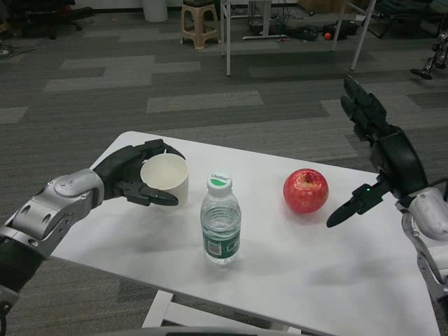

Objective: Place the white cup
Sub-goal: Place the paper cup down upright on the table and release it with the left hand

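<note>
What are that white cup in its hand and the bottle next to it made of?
The white cup, held by the left hand, looks like paper or thin plastic: matte, opaque, thin rim; hard to say which. The bottle looks like clear plastic: see-through ribbed walls, green label, white screw cap.

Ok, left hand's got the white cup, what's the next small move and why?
Probably lower the white cup straight down onto the white table and only then let go. The left hand grips it upright at the table's left side, apart from the water bottle. The right hand is spread beyond the red apple.
</note>
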Robot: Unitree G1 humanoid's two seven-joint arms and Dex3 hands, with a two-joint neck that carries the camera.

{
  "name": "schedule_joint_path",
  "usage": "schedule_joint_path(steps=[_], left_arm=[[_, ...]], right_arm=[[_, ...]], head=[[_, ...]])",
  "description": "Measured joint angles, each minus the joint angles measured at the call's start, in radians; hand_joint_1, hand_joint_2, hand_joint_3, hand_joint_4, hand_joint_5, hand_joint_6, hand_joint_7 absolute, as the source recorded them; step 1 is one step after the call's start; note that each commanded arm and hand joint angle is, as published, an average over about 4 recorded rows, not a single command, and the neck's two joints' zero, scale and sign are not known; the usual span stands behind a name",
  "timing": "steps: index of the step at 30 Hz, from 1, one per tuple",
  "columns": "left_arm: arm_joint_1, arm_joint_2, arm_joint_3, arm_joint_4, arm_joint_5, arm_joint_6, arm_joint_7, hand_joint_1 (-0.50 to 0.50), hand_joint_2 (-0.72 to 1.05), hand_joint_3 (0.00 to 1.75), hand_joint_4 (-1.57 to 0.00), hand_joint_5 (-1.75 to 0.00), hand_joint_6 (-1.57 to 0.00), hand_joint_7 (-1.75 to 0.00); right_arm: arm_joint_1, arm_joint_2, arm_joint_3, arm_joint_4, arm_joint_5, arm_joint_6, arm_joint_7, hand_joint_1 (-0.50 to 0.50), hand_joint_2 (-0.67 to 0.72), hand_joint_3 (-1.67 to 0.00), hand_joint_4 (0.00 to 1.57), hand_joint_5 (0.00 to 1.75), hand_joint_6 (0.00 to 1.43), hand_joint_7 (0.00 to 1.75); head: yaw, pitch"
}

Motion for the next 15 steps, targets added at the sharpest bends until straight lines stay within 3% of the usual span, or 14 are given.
schedule_joint_path(steps=[5, 15], left_arm=[[0.015, -0.012, -0.013, 0.047, -0.001, -0.052, 0.0, -0.17, 1.05, 0.17, 0.0, -1.03, -1.15, -1.61], [0.034, -0.046, -0.018, 0.096, 0.0, -0.067, -0.006, -0.17, 1.05, 0.17, 0.0, -1.03, -1.1, -1.61]], right_arm=[[0.0, 0.0, 0.0, 0.002, 0.0, 0.0, 0.0, -0.38, 0.09, 0.0, 0.0, 0.0, 0.0, 0.0], [0.0, 0.001, 0.0, 0.004, 0.0, 0.0, 0.0, -0.38, 0.09, 0.0, 0.0, 0.0, 0.0, 0.0]], head=[[0.0, -0.003], [0.002, -0.01]])
